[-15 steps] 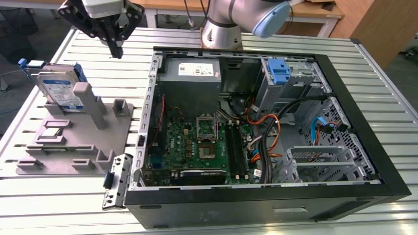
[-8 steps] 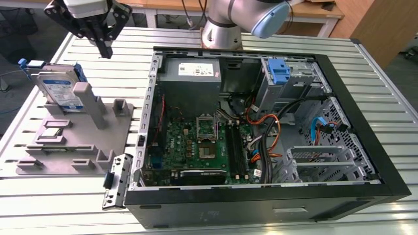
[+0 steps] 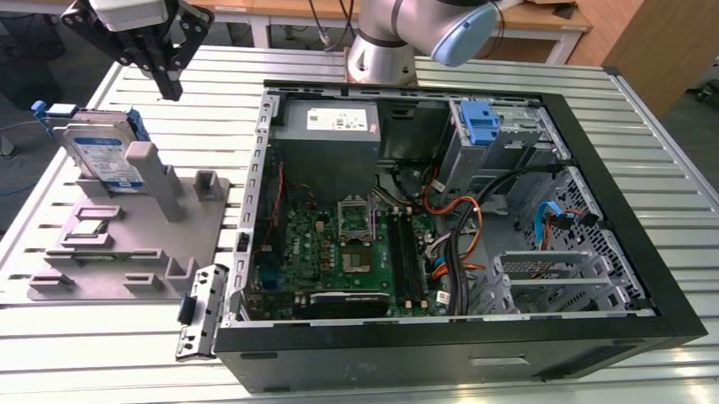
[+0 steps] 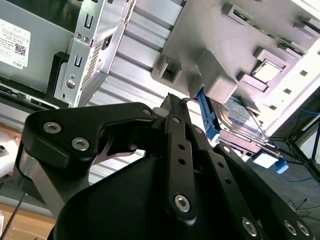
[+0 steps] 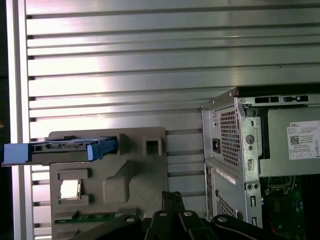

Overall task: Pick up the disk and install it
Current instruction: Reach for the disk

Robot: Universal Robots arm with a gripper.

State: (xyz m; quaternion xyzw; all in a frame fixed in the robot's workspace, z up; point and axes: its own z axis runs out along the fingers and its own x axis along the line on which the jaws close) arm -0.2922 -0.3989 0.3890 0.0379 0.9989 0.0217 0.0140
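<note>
The disk (image 3: pixel 104 156) stands on edge in a slot of the grey fixture (image 3: pixel 135 244) at the exterior view's left, its white-and-blue label facing out and blue rails along its edges. My gripper (image 3: pixel 168 89) hangs above the table behind and to the right of the disk, clear of it, fingers shut with nothing between them. The first wrist view has the disk (image 5: pixel 60 150) edge-on in the fixture (image 5: pixel 135 180), beyond my gripper (image 5: pixel 172 196). In the second wrist view the disk (image 4: pixel 235 117) lies just past my gripper (image 4: pixel 176 100).
An open computer case (image 3: pixel 584 151) lies on the slatted metal table (image 3: pixel 225 67), with a motherboard, cables, a power supply (image 3: pixel 326 122) and a blue latch (image 3: pixel 480 122) on the drive bay. The arm's base (image 3: pixel 382 50) stands behind the case. The fixture holds other small parts.
</note>
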